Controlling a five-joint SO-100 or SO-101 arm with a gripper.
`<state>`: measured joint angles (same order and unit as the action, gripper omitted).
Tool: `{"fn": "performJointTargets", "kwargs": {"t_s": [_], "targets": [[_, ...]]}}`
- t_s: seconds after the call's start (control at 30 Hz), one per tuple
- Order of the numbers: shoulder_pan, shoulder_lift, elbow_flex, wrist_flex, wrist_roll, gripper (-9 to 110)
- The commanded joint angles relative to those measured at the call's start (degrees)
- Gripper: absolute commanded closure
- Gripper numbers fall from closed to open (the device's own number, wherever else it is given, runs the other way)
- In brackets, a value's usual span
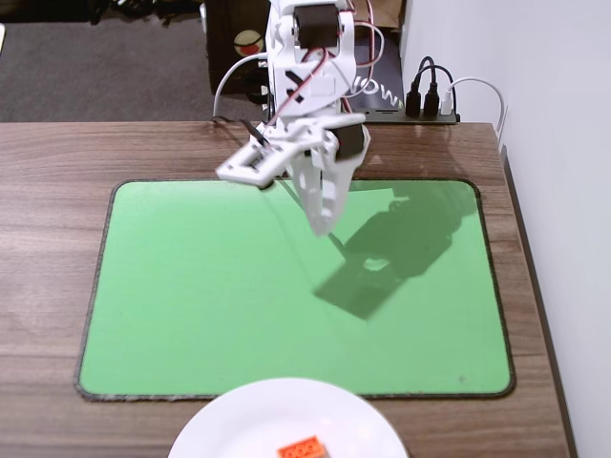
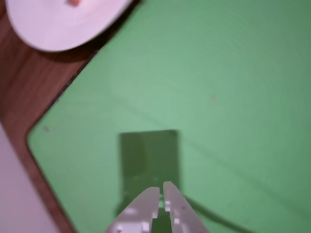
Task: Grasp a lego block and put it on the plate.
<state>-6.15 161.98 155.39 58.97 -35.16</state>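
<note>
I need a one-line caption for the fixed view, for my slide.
Orange lego block lies on the white plate while the empty gripper hangs above the green mat.

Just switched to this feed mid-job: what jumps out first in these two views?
The white arm's gripper hangs empty above the far half of the green mat, jaws nearly closed, casting a dark shadow. The lego block already lies on the plate at the near table edge; the wrist view shows the plate top left.
</note>
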Motion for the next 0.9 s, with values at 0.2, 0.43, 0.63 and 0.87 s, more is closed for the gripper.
{"fn": "performJointTargets", "kwargs": {"t_s": [0.2,0.43,0.63,0.87], "targets": [[3.5,14.0,6.3,6.2,19.6,101],[4.5,21.9,9.9,9.9,23.7,101],[5.6,25.4,11.4,12.0,26.5,101],[6.1,26.5,12.0,13.6,29.4,101]]}}
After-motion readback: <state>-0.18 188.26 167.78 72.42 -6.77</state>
